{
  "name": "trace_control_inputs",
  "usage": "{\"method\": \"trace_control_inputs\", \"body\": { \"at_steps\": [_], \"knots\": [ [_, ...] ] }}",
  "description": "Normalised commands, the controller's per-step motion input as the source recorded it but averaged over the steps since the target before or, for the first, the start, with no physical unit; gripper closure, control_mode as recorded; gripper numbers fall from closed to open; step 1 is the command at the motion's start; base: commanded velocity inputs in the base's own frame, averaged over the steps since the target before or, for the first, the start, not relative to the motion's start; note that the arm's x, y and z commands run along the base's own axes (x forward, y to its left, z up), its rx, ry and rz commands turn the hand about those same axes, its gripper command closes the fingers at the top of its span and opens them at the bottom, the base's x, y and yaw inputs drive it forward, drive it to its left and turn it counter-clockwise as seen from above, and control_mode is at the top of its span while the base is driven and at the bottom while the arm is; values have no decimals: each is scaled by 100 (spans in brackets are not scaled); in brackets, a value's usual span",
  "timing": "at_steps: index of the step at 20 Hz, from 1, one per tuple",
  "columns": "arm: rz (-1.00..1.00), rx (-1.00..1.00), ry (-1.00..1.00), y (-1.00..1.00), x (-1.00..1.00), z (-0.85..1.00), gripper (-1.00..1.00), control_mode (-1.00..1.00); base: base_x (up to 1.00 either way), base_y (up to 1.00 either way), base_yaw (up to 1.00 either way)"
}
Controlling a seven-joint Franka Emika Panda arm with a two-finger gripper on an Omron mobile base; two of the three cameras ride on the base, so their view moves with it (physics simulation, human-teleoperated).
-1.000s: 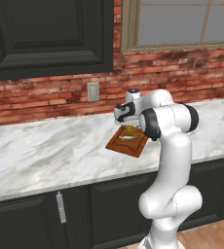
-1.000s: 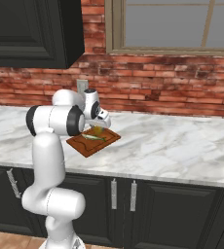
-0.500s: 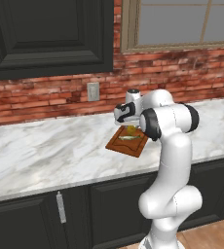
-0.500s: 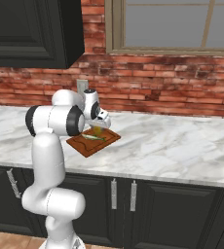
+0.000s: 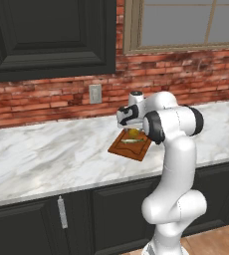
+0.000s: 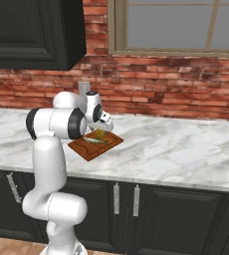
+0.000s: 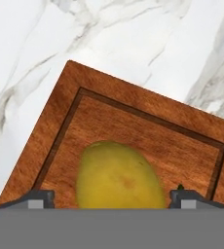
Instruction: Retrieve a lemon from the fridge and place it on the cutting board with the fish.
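Note:
The reddish-brown cutting board lies on the marble counter. On it rest the yellow lemon and, just in front of it, the slim pale fish. My gripper hangs straight over the lemon, pointing down. In the hand view the two fingertips stand wide on either side of the fruit with a gap on each side, so the gripper is open and the lemon lies free on the board.
The marble counter runs left and right of the board. A brick wall with an outlet stands behind it. A dark upper cabinet hangs to the left, a window to the right.

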Motion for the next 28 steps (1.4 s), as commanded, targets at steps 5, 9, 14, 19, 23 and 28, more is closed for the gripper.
{"method": "trace_control_inputs", "body": {
  "at_steps": [5,9,14,19,23,28],
  "knots": [
    [0,0,0,0,-7,11,-100,-100,0,0,0],
    [0,0,0,-6,-38,41,-100,-100,0,0,0],
    [-1,0,0,-5,-74,51,-100,-100,0,0,0],
    [0,2,0,-1,-100,52,-100,-100,0,0,0],
    [2,3,-1,-1,-100,59,-100,-100,0,0,0],
    [15,0,0,1,-100,92,-100,-100,0,0,0]
  ]
}}
